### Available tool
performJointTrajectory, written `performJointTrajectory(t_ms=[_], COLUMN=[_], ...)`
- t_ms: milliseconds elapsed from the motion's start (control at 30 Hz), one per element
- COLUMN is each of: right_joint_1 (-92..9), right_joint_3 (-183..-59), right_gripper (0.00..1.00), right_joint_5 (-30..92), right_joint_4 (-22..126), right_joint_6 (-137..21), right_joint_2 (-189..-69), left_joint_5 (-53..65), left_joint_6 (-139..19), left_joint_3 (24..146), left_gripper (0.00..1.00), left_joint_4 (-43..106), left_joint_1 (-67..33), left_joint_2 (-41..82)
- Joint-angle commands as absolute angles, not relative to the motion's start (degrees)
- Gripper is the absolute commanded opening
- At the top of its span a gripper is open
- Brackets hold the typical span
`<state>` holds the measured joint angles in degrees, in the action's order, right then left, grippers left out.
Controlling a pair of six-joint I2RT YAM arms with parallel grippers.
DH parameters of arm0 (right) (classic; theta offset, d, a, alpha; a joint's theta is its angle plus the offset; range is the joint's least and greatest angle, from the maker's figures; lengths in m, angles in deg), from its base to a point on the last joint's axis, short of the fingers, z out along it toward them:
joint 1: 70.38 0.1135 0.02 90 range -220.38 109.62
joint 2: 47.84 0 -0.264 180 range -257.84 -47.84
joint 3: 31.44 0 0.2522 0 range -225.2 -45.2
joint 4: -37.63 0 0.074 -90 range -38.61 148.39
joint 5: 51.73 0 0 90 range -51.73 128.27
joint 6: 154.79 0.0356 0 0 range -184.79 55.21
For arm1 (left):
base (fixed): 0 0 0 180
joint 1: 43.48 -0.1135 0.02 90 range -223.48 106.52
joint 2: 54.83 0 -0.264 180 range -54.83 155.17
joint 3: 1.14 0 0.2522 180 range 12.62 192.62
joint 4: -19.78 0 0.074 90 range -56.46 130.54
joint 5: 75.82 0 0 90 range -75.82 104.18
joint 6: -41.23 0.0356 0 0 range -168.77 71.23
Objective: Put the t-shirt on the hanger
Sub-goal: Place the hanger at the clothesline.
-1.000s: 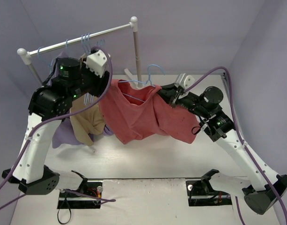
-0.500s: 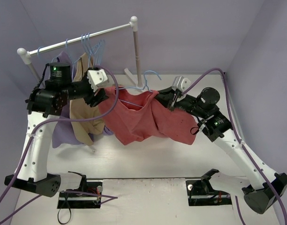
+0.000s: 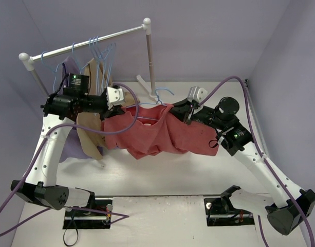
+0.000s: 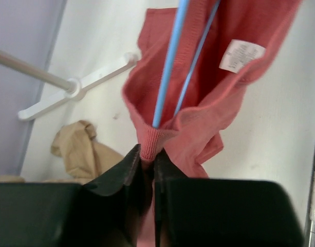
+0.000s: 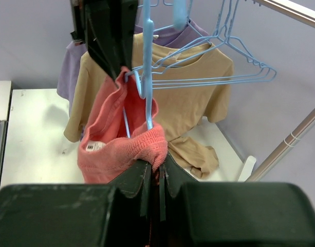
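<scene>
The coral-red t-shirt (image 3: 152, 135) hangs stretched between my two grippers above the table. A light-blue wire hanger (image 3: 163, 94) sits inside its neck opening, hook sticking up. My left gripper (image 3: 122, 106) is shut on the ribbed collar at the shirt's left side; the left wrist view shows the t-shirt (image 4: 198, 118) pinched in that gripper (image 4: 148, 152), hanger (image 4: 170, 62) wires running into the collar. My right gripper (image 3: 184, 114) is shut on the opposite side of the collar. Seen from the right wrist, the t-shirt (image 5: 113, 146) bunches over that gripper (image 5: 158, 163), the hanger (image 5: 147, 77) just above.
A clothes rack (image 3: 90, 41) stands at the back left, its post (image 3: 151, 56) behind the shirt. Spare blue hangers (image 3: 103, 56), a tan garment (image 3: 93, 136) and a lilac top (image 3: 70, 149) hang on it. The rack's white foot (image 4: 80, 92) lies on the table.
My left arm swung down and right from the rack to the collar and shut on it. The shirt's neck is now pulled wider and flatter. The right arm barely moved.
</scene>
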<state>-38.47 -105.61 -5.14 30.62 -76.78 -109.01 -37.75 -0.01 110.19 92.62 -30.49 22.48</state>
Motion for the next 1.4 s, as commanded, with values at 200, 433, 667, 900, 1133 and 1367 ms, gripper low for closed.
performJointTrajectory(t_ms=[200,433,667,900,1133,1367], right_joint_1=[-40.5,-41.2,-41.2,-41.2,-41.1,-41.0], right_joint_3=[-103.3,-101.4,-99.4,-97.7,-97.9,-98.6], right_gripper=[0.00,0.00,0.00,0.00,0.00,0.00], right_joint_5=[-11.6,-13.4,-14.0,-13.6,-13.4,-13.3], right_joint_4=[24.5,26.8,29.2,29.3,29.3,29.3], right_joint_6=[-74.3,-73.2,-73.1,-73.1,-73.2,-73.2], right_joint_2=[-106.3,-105.0,-103.4,-101.8,-102.0,-102.3], left_joint_5=[-48.4,-45.9,-47.0,-48.4,-49.7,-48.6], left_joint_6=[-0.1,-4.3,-10.4,-17.5,-18.4,-18.1], left_joint_3=[102.2,100.1,102.2,104.1,102.0,101.2], left_gripper=[0.00,0.00,0.00,0.15,0.15,0.05], left_joint_4=[91.7,91.8,92.0,92.2,92.1,92.2], left_joint_1=[-26.5,-18.6,-17.3,-17.2,-16.6,-15.4], left_joint_2=[13.9,12.1,13.9,17.2,17.6,18.4])
